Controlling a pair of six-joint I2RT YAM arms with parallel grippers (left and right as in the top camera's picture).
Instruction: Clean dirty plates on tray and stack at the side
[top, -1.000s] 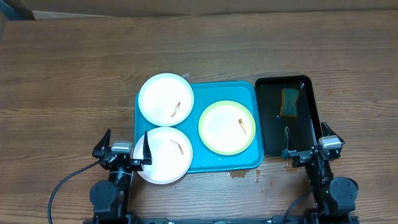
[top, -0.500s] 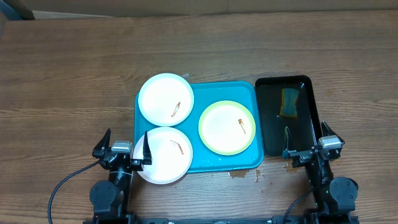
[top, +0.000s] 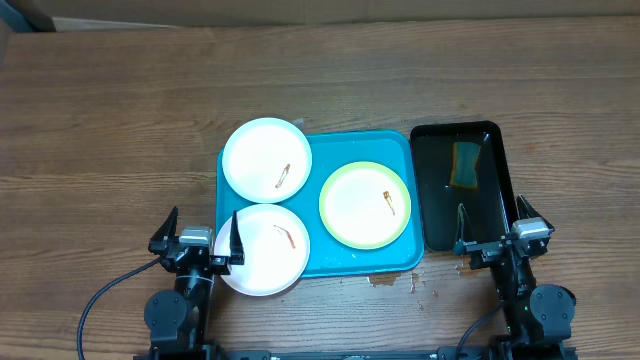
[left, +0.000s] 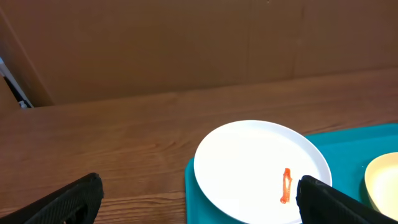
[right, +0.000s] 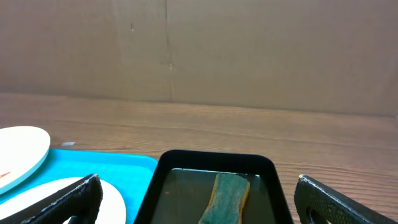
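Surface: brown wooden table (top: 100, 120), with a cardboard wall (left: 186, 43) behind it.
Tray: turquoise tray (top: 360, 145), at frame centre.
Plates: upper white plate (top: 262, 155) and lower white plate (top: 262, 250) lie at the tray's left; green-rimmed plate (top: 362, 205) lies at its right (all smeared).
Neighbours: black tray (top: 440, 215) just right of it, holding a sponge (top: 465, 165).
Pincers: left gripper (top: 200, 232) and right gripper (top: 492, 225), at the lower edge, both spread wide and empty.

**Overhead view:** high, looking straight down on the counter (top: 100, 120), with the arm bases at the lower edge.
**Left wrist view:** low and close, facing the far wall across the far left plate (left: 261, 168).
**Right wrist view:** equally low, facing the same way over the black tray (right: 217, 155).
All three views share the turquoise tray (top: 360, 145).
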